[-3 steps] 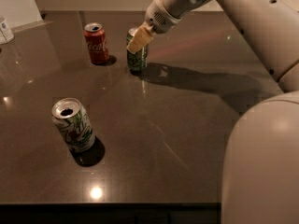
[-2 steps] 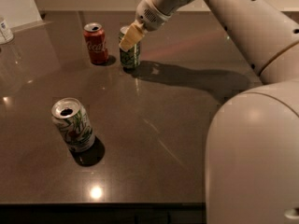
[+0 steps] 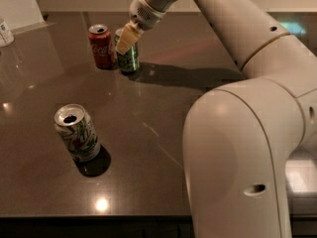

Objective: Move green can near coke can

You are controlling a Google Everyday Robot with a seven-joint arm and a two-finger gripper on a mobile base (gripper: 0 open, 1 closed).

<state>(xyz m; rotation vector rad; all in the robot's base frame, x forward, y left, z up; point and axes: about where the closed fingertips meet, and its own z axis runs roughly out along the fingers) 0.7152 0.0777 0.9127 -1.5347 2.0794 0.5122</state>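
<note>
The green can (image 3: 130,60) stands upright on the dark table (image 3: 163,118) near its far edge, just beside the coke can (image 3: 101,47) on that can's right, with only a narrow gap between them. The gripper (image 3: 125,42) reaches down from the arm (image 3: 233,29) onto the green can, its pale fingers (image 3: 127,35) opening at the can's upper part and covering most of the silver top. Well apart from the pair, toward the near left of the table, a mostly white can (image 3: 78,135) with green and red markings stands alone.
</note>
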